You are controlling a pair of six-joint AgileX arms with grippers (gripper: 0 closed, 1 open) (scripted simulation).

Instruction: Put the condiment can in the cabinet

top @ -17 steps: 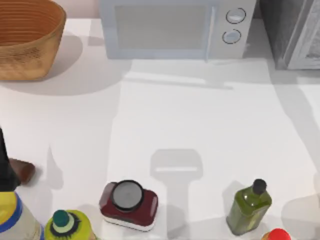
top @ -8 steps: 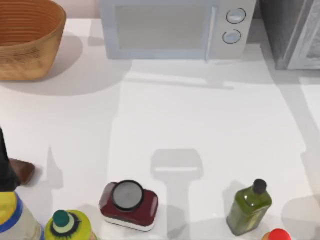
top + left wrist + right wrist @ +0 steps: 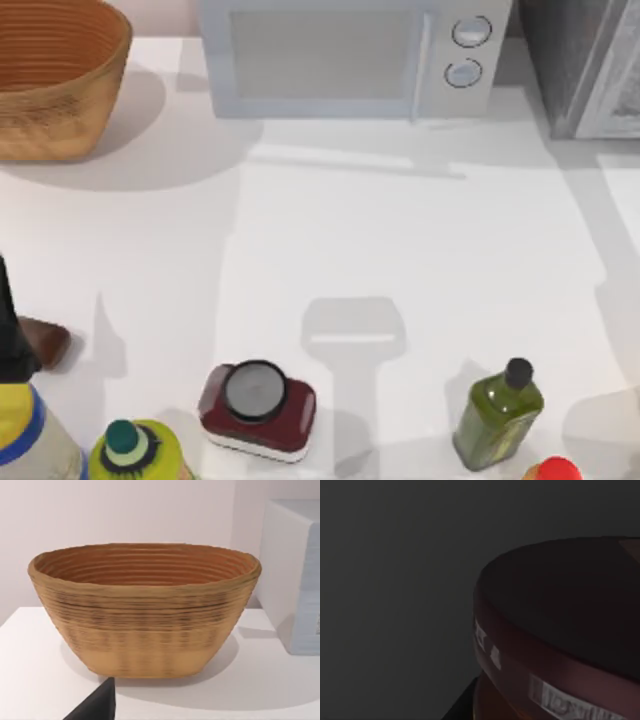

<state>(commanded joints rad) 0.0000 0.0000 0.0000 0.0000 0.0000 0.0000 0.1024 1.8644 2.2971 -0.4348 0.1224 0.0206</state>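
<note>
The right wrist view is dim. In it the condiment can looms very close and tilted, showing its flat dark maroon lid and red band against plain dark grey surroundings. The cabinet, dark grey and speckled with a pale grey door panel, stands at the table's far right corner in the top view. My left arm is parked at the table's left edge. A dark corner of my left gripper pokes into the left wrist view, which faces the basket.
A woven basket sits at the far left, with a white microwave beside it. Along the front edge stand a squat maroon container, a green bottle, a red-capped item and two yellow bottles.
The shadows on the table's right side near the cabinet have shifted a little. The things on the table and my left arm have stayed put.
</note>
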